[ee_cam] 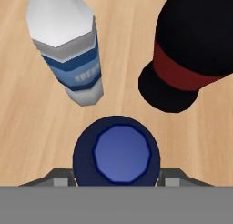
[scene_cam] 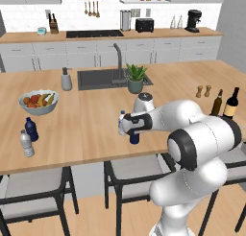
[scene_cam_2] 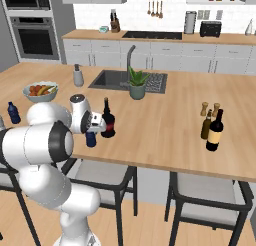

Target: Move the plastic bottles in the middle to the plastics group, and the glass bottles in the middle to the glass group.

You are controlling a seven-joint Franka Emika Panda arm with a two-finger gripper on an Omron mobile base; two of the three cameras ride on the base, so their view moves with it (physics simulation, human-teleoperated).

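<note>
Hand view looked straight down on the navy bottle (ee_cam: 117, 152), its round cap between the two finger tips; the gripper (ee_cam: 117, 182) sat low around it, but whether the fingers pressed the bottle or stood just off it could not be told. Just beyond it on the worktop (ee_cam: 27, 127) stood the clear bottle with the blue label band (ee_cam: 73, 50) and, beside that, the squat black bottle with the red label (ee_cam: 191, 54).

From the right base view these three stood together near the worktop's front edge, the black bottle (scene_cam_2: 107, 121) just beside the navy one (scene_cam_2: 90, 139). The glass group, an amber bottle (scene_cam_2: 206, 125) and a taller wine bottle (scene_cam_2: 215, 130), stood toward the worktop's right end, in front of two pepper mills (scene_cam_2: 209, 109). The plastics group, a navy bottle (scene_cam: 31, 129) and a greyish clear one (scene_cam: 26, 143), stood near the left front corner, close to a fruit bowl (scene_cam: 38, 101).
</note>
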